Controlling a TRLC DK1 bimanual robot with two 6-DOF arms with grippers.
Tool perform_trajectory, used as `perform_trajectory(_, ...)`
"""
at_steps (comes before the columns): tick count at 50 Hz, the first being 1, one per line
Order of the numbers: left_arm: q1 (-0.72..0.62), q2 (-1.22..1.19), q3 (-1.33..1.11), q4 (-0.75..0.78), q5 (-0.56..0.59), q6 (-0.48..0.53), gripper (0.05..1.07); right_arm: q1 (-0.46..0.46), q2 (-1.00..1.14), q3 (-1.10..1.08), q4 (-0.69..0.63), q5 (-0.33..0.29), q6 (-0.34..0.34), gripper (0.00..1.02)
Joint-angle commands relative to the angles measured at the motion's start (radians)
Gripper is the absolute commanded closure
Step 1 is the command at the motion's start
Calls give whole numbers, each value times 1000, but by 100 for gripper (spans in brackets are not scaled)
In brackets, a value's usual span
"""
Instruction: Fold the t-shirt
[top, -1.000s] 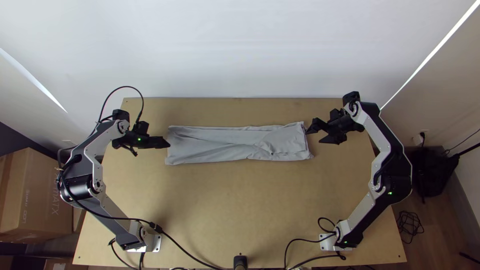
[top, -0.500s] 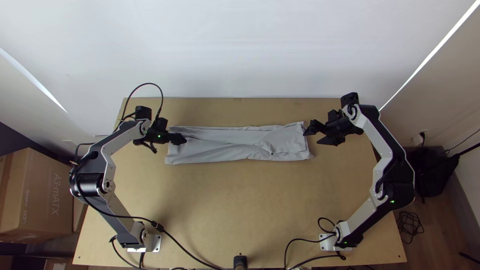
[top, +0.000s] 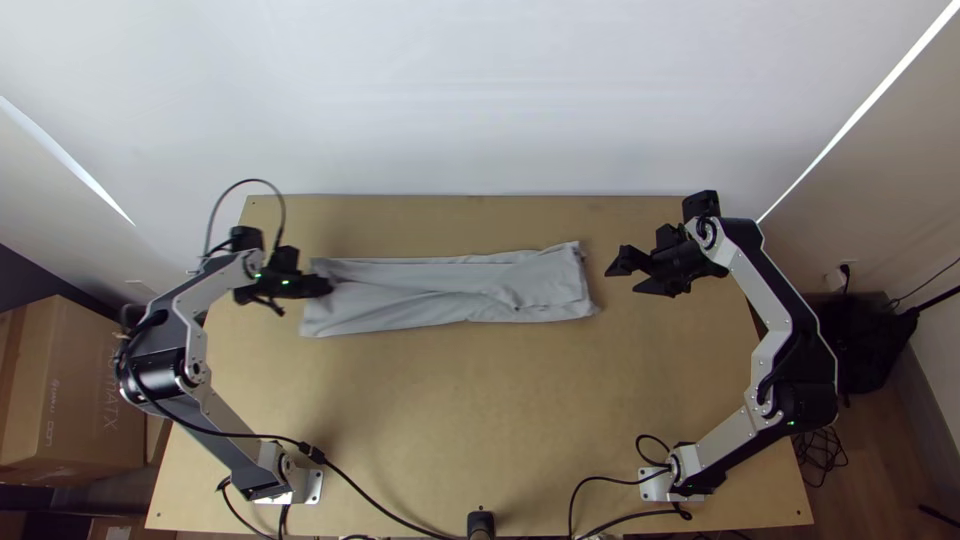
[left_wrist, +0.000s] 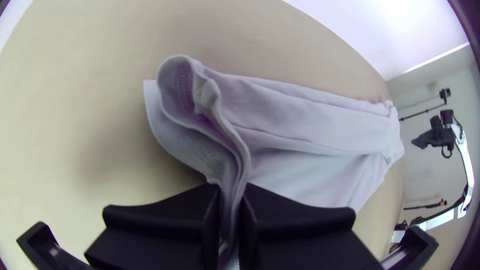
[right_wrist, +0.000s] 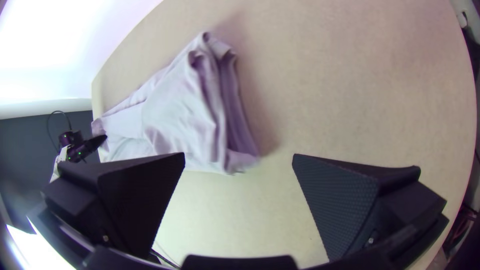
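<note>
Glare whitens the wall (right_wrist: 45, 50), soft shadows mark the table (top: 480, 400), wrist-view edges bend.

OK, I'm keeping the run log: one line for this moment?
left hand: shut on t-shirt end | right hand: open, empty | t-shirt: long folded strip on table

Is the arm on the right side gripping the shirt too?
No, the right end effector has its fingers spread apart with no cloth between them.

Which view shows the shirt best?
The top view: almost the whole shirt shows, a folded strip. The left wrist view shows one end pinched between the left jaws; the right wrist view, the opposite end's layers.
</note>
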Motion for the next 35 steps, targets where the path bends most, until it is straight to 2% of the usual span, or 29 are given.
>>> perform_trajectory(1,133,-22,20,-92,-18,106,105,2,-42,-36,17,-3,16,3)
perform_trajectory(9,258,-58,111,-230,3,188,105,2,-64,-69,72,-3,33,3)
perform_trajectory(18,266,-172,171,-399,51,214,105,2,-87,-90,125,-3,70,3)
perform_trajectory(26,100,-313,174,-473,55,163,105,8,-101,-95,126,-3,76,3)
perform_trajectory(35,-153,-356,226,-471,54,-7,105,3,-128,-104,126,-3,77,3)
